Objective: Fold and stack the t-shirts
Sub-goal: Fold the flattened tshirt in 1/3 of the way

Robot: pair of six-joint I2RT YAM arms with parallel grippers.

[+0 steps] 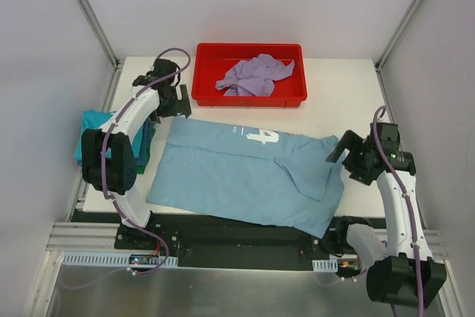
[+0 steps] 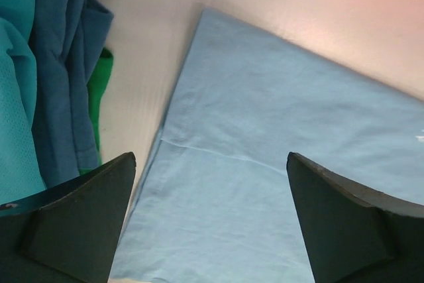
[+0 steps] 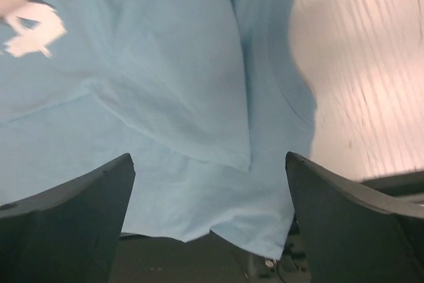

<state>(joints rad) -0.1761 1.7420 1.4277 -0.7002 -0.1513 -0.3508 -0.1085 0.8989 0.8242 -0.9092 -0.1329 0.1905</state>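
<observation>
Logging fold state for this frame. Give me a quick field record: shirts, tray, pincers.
blue shirt: spread on table, flap at its right end folded inward
purple shirt: crumpled in red tray
stack: folded shirts at left table edge, teal on top
left pincer: open, empty, over blue shirt's far left corner
right pincer: open, empty, over blue shirt's right end

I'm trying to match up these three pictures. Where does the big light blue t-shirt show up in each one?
Top external: the light blue t-shirt lies spread across the middle of the table, below the red tray.
Left wrist: it fills the centre and right, beside the stacked shirts.
Right wrist: it fills the left and centre.
Shared landmark: its white print, upper left in the right wrist view.
</observation>
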